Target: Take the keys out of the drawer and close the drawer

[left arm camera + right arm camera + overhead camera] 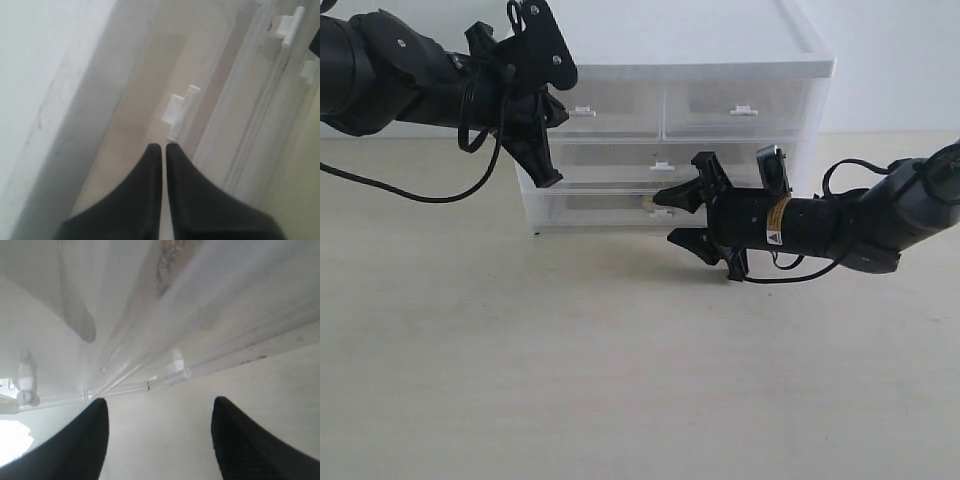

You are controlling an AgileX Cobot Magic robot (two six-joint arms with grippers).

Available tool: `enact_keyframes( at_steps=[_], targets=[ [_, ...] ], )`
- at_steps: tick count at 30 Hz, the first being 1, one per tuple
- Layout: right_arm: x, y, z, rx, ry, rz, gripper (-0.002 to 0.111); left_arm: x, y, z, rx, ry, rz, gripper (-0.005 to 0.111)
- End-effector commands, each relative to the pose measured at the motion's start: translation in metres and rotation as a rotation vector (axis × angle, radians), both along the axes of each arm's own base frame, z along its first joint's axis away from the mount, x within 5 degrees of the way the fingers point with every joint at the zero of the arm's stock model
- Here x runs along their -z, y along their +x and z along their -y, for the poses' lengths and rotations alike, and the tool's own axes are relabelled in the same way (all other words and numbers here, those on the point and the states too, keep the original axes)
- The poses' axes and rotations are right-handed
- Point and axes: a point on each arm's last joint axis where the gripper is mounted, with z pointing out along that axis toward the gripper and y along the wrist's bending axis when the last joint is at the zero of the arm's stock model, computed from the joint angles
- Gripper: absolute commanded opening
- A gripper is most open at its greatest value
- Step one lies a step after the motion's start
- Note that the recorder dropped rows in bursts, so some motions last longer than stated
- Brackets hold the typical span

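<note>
Your left arm (pixel 390 70) is angling in from the upper left of the frame, its left gripper (pixel 546 178) pointing down, jaws pressed together. Your right arm (pixel 880 225) is lying across the middle right, its right gripper (pixel 667 217) facing left, jaws partly open.

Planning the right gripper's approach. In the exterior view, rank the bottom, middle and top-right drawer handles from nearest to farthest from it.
1. Bottom drawer's handle, lowest tier, right at the open right gripper.
2. Middle drawer's handle, one tier above.
3. Top-right drawer's handle, top tier, off to the right.
</note>
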Motion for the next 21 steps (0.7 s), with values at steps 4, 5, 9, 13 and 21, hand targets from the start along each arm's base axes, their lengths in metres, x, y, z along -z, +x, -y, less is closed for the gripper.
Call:
enact_keyframes(
  at_steps=[4,5,9,13,21],
  targets=[
    [0.000,0.005,0.000,0.024,-0.014,0.016,0.054,-0.014,0.015,-0.011,-0.124,-0.004,0.147,0.004],
    [0.001,0.005,0.001,0.022,-0.035,0.028,0.054,-0.014,0.015,-0.011,-0.126,-0.004,0.148,0.004],
    [0.000,0.008,0.002,0.029,-0.062,0.056,0.054,-0.014,0.015,-0.011,-0.126,-0.004,0.148,0.004],
    [-0.004,0.014,0.001,0.011,-0.108,0.115,0.054,-0.014,0.015,-0.012,-0.127,-0.004,0.150,0.004],
    [-0.006,0.020,-0.003,-0.173,-0.317,0.232,0.054,-0.014,0.016,-0.012,-0.130,-0.003,0.154,0.004]
  ],
)
